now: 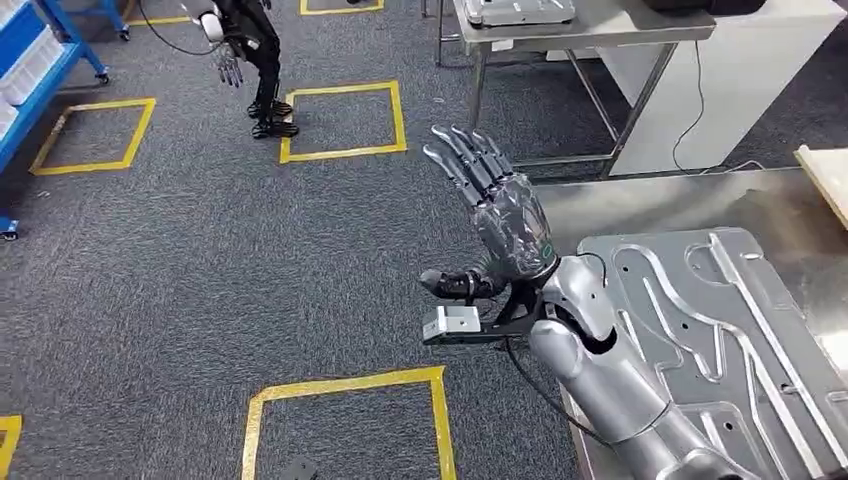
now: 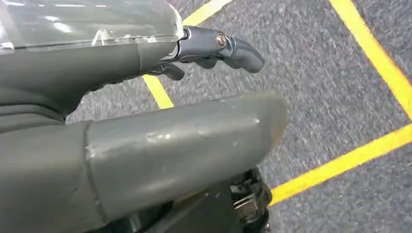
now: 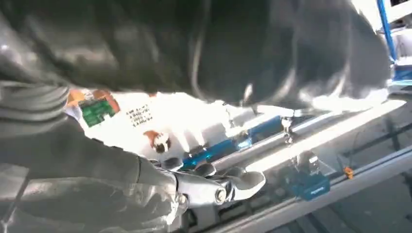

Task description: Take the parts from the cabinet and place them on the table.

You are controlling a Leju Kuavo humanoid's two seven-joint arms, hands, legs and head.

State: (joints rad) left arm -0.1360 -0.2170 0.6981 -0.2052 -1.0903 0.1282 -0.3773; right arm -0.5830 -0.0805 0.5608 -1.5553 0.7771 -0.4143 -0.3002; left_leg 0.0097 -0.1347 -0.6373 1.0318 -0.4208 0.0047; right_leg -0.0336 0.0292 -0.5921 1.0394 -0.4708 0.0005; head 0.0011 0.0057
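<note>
A large stamped metal part (image 1: 720, 330) lies flat on the steel table (image 1: 640, 200) at the right. My right hand (image 1: 495, 205) is raised just past the part's left edge, above the carpet, with its fingers spread and nothing in it. The right wrist view is blurred, with that hand's fingers (image 3: 218, 187) stretched out and holding nothing. In the left wrist view, my left hand (image 2: 204, 48) hangs over grey carpet with yellow lines. Its thumb (image 2: 184, 141) and fingers are apart and hold nothing.
Another humanoid robot (image 1: 248, 60) stands at the back left by yellow floor squares (image 1: 340, 120). A blue rack (image 1: 30, 80) lines the left edge. A steel bench (image 1: 560, 30) and a white unit (image 1: 730, 80) stand behind the table. A wooden board (image 1: 828, 180) lies at the right edge.
</note>
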